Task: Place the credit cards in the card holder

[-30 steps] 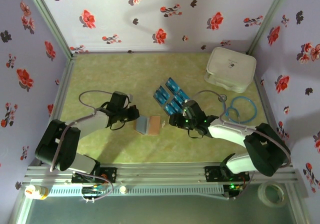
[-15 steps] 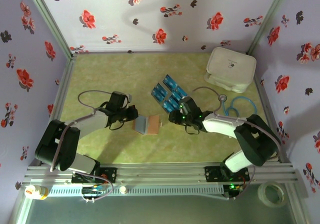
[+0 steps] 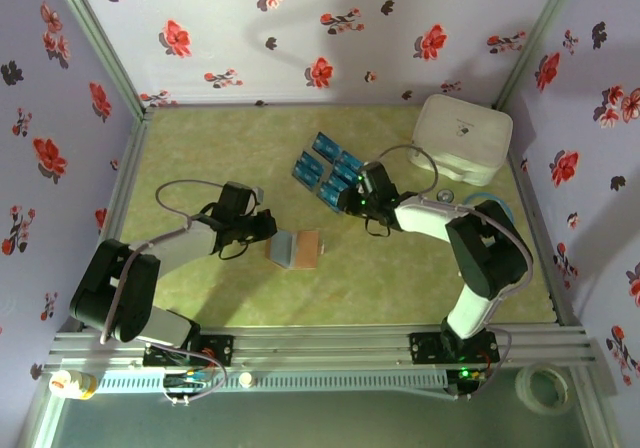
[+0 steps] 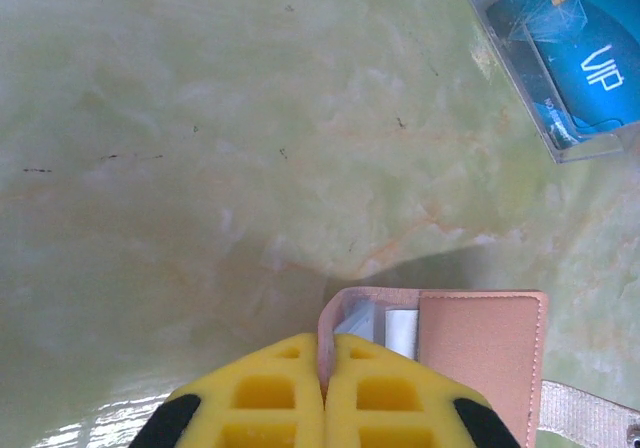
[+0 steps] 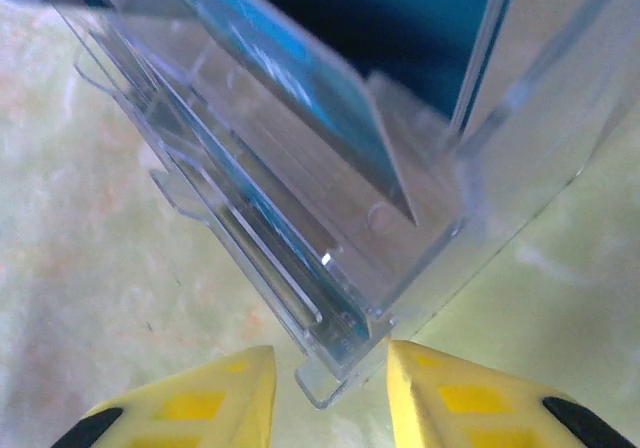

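The brown card holder (image 3: 300, 249) lies open on the green table, left of centre. My left gripper (image 3: 267, 230) is shut on its raised left flap; in the left wrist view the yellow fingers (image 4: 260, 398) pinch the flap beside the card holder's tan panel (image 4: 480, 353). Several blue credit cards (image 3: 322, 166) stand in a clear plastic rack farther back. My right gripper (image 3: 353, 200) sits at the rack's near right end. In the right wrist view the jaws of that gripper (image 5: 330, 373) stand apart around the corner of the clear rack (image 5: 300, 238), which holds a blue card (image 5: 290, 78).
A big white rounded box (image 3: 462, 136) stands at the back right, with a blue tube ring (image 3: 490, 216) lying in front of it. Flowered walls close in the table on three sides. A tape roll (image 3: 545, 386) lies beyond the near rail.
My right gripper has swung toward the back left, pushing the rack of cards that way, and its jaws have narrowed. The left gripper and card holder have barely moved.
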